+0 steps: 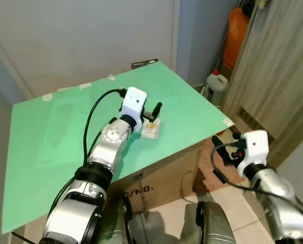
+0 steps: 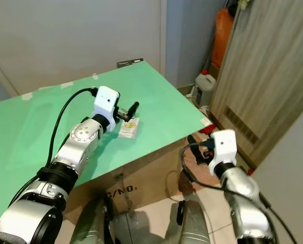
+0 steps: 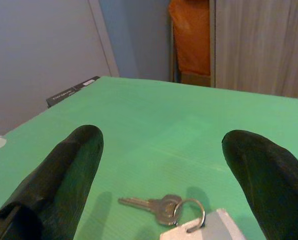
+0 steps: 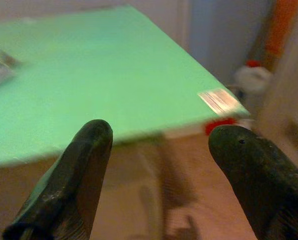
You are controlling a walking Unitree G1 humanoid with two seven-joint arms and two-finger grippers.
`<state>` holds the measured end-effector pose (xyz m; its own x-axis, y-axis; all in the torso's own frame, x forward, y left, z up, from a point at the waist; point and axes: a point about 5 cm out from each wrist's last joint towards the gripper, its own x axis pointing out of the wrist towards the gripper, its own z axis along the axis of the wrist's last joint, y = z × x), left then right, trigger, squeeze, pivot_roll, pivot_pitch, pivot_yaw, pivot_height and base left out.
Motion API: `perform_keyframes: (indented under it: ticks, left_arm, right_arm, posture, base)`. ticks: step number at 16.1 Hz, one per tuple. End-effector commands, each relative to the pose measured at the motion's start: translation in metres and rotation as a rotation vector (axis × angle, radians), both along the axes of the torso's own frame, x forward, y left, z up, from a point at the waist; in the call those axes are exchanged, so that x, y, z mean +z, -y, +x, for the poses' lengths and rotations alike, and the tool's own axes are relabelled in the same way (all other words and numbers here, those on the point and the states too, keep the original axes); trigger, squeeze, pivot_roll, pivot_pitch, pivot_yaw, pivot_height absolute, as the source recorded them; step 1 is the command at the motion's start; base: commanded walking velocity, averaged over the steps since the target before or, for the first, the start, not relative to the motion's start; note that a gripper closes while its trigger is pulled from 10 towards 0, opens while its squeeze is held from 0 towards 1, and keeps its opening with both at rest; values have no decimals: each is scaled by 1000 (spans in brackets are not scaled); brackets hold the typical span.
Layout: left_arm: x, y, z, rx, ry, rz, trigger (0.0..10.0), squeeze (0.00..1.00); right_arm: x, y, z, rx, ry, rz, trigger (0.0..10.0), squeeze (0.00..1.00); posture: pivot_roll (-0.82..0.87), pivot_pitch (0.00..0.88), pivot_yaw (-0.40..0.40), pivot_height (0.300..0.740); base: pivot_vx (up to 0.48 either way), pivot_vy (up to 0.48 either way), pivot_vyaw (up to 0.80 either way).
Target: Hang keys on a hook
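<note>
A silver key on a ring with a white tag (image 1: 151, 130) lies on the green table top (image 1: 65, 132), near its right front part. My left gripper (image 1: 152, 116) hovers open just above it. The left wrist view has the key (image 3: 156, 206) and tag (image 3: 211, 231) lying between and just short of the two black fingertips (image 3: 84, 145), untouched. My right gripper (image 1: 226, 138) is open and holds nothing. It hangs beside the table's right front corner, below the top's edge (image 4: 139, 131).
The green top rests on a cardboard box (image 1: 161, 185). A black flat item (image 1: 144, 63) lies at the far edge, and a white label (image 1: 227, 122) sticks to the right corner. A white jug (image 1: 217, 84), an orange bag (image 1: 237, 30) and a wooden door (image 1: 278, 76) stand to the right.
</note>
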<state>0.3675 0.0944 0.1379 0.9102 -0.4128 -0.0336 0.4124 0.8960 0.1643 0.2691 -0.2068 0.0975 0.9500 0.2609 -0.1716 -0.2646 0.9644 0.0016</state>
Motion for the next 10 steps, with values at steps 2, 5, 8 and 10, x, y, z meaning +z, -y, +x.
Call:
perform_keyframes:
  ticks: [2,5,8,10]
  left_arm:
    - [-3,-8,2,64,-15,2,10000,0]
    - [-7,-19,4,134,-28,15,0,0]
    - [-11,-20,6,108,-59,46,0,0]
    - [-8,-20,9,97,-51,50,0,0]
  right_arm:
    - [27,-26,11,147,62,77,10000,0]
    - [40,-63,18,300,75,144,10000,0]
    - [31,-65,17,300,32,143,10000,0]
    - [30,-63,16,294,19,144,10000,0]
  posture:
    - [-124,0,82,574]
    - [-117,0,73,574]
    - [-109,0,66,574]
    - [-113,0,72,574]
  base:
    - [0,0,0]
    - [0,0,0]
    - [0,0,0]
    - [0,0,0]
